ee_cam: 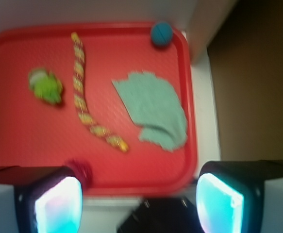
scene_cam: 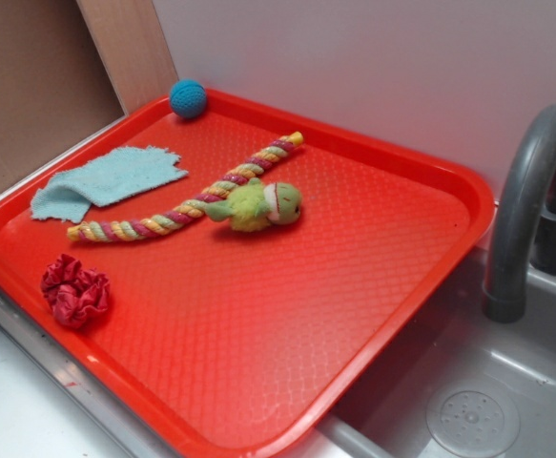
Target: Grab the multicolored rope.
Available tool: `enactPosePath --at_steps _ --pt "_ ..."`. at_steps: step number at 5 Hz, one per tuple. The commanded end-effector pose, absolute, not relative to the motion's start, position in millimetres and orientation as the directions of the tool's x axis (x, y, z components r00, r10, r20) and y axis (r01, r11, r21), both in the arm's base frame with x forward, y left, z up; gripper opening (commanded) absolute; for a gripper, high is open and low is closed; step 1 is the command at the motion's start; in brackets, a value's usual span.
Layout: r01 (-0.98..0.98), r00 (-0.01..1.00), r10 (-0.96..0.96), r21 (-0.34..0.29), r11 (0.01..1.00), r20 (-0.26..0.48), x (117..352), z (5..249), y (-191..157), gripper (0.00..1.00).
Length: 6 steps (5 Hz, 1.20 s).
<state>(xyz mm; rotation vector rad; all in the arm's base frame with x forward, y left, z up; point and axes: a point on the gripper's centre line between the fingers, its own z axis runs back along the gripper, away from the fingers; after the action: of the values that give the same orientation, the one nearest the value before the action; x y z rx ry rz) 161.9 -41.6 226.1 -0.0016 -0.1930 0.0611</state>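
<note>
In the wrist view, the claw (ee_cam: 139,196) is seen nearest, with its two fingers (ee_cam: 58,204) spread wide and nothing held between them; it hangs above the near edge of the red tray (ee_cam: 192,121), not yet over the target. Just beyond the left finger, the red scrunchie (ee_cam: 80,171) is partly hidden. Further in, the multicolored rope (ee_cam: 79,82) lies flat on the tray, stretched away from the claw with a bend at its near end. A light blue cloth (ee_cam: 156,109) is beside it on one side, apart from it, and the green plush toy (ee_cam: 45,86) is on the other side; in the exterior view the toy seems to touch the rope. At the far corner a blue ball (ee_cam: 161,34) rests. The step in hand is judged to be the approach. Next, the claw should be moved forward over the rope's free part, away from the toy, lowered, and closed across it.
</note>
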Motion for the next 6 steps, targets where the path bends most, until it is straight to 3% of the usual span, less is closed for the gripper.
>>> enactPosePath --at_steps 1,3,5,6 --pt "-0.086 0.969 0.093 -0.037 0.996 0.228 227 198 -79 1.00" --pt "-0.110 0.978 0.122 -0.079 0.991 0.169 286 148 -102 1.00" --pt "-0.128 0.986 0.135 -0.074 0.989 0.095 313 98 -108 1.00" --pt "-0.105 0.991 0.109 -0.060 0.993 0.077 315 74 -116 1.00"
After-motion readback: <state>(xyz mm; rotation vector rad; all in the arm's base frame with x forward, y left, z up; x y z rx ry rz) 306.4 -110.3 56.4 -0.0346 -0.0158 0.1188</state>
